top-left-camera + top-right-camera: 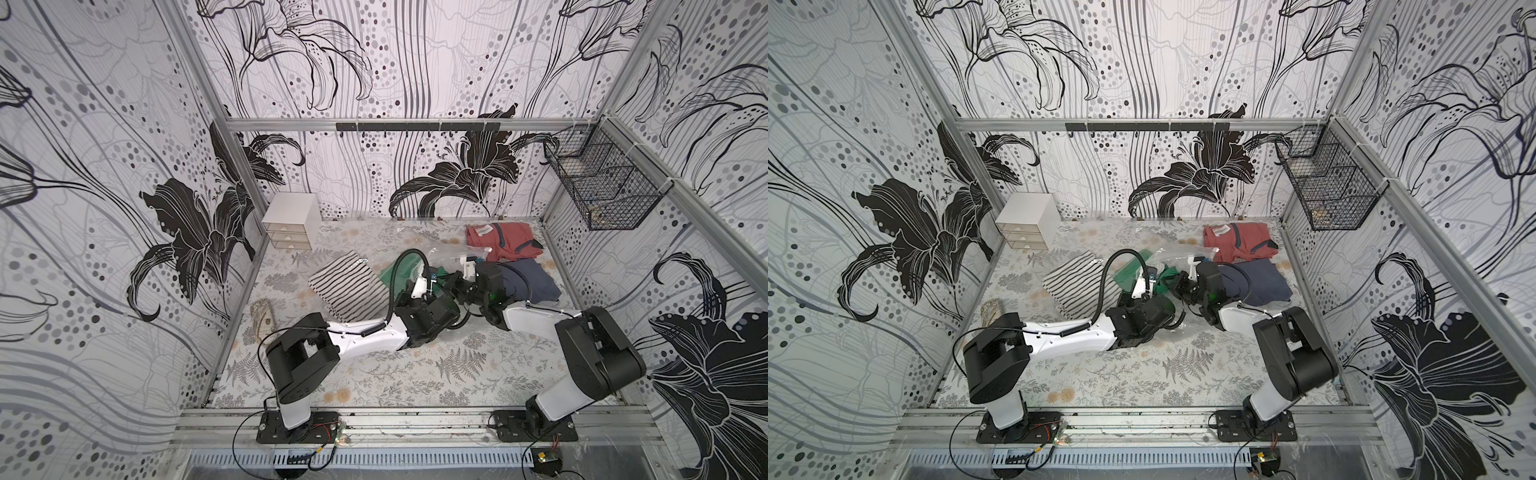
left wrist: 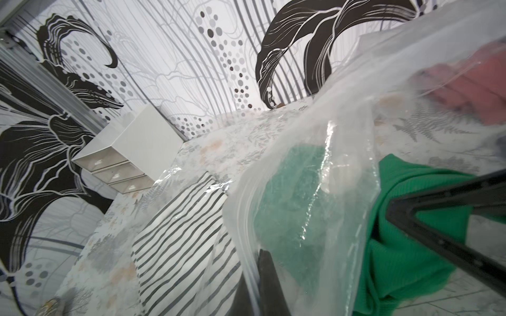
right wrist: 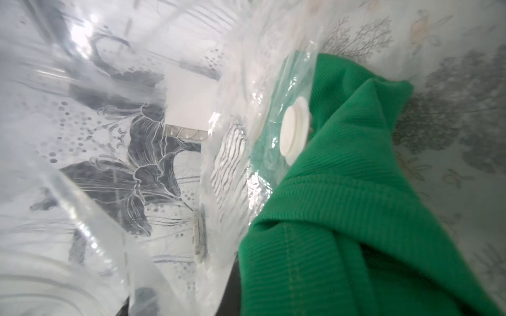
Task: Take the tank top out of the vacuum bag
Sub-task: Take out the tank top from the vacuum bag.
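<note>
Two grippers were at the vacuum bag (image 1: 449, 251) on the table (image 1: 374, 374): the left gripper (image 2: 254, 268) clamped the bag's clear film, the right gripper (image 2: 397, 216) pinched the green tank top (image 3: 356, 205), part inside the bag, part bare. Only the right wrist view showed the white valve disc (image 3: 294, 136). Beyond the bag lay a red garment (image 1: 505, 241).

Green tank top (image 3: 356, 219); clear vacuum bag (image 2: 342, 109) (white valve (image 3: 294, 139)).
</note>
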Robot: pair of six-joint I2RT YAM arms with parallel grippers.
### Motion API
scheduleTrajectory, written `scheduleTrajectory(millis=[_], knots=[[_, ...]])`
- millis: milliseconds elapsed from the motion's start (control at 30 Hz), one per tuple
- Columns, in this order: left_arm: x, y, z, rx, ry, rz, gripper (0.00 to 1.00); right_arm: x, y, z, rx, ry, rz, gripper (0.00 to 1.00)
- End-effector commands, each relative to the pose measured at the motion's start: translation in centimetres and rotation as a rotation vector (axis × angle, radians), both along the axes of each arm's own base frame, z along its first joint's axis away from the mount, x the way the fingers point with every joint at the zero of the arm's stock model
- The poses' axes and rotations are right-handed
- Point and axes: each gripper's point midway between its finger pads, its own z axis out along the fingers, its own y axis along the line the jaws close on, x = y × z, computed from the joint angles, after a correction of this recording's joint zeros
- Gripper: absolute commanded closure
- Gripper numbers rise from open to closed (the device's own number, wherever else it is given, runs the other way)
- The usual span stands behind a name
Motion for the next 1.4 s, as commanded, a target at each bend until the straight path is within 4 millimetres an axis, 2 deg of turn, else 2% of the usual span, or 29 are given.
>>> scheduleTrajectory(millis=[0,133,233,267,367,533,667,900,967,1100,1233,1367], knots=[[-0.2,4.0,0.7,0.064,-0.021,0.105,1.0,1.0,2.2,-0.1,0.011,0.009,0.076,1.0],[0.6,7.1,-0.2,0.091,0.017,0.171,1.0,2.9,6.2,0.0,0.028,0.008,0.151,1.0],[1.2,8.2,-0.1,0.102,0.02,0.187,1.0,4.4,9.3,0.4,0.036,-0.001,0.201,1.0],[1.5,8.4,0.0,0.099,0.02,0.187,1.0,4.8,9.7,0.6,0.046,-0.004,0.205,1.0],[1.7,8.1,1.0,0.078,0.005,0.169,1.0,5.3,9.8,1.4,0.037,-0.009,0.194,1.0],[1.9,7.4,0.6,0.052,0.023,0.139,1.0,3.5,9.3,3.0,0.003,0.003,0.244,1.0],[1.9,7.2,-0.3,0.049,0.045,0.144,1.0,2.0,8.2,3.6,0.01,0.023,0.25,1.0],[1.8,7.2,-0.1,0.043,0.045,0.143,1.0,-0.7,5.3,1.6,-0.003,0.094,0.229,1.0],[1.8,7.2,-0.2,0.034,0.046,0.136,1.0,-1.6,4.1,0.5,-0.054,0.11,0.212,1.0],[1.9,6.9,-0.5,0.037,0.057,0.124,1.0,-2.6,0.7,0.0,-0.072,0.135,0.152,1.0],[1.9,5.5,-1.2,0.036,0.086,0.073,1.0,-3.4,-2.1,0.1,-0.134,0.143,0.127,1.0],[1.2,3.2,-2.4,0.057,0.114,0.026,1.0,-3.3,-3.4,1.6,-0.158,0.122,0.119,1.0]])
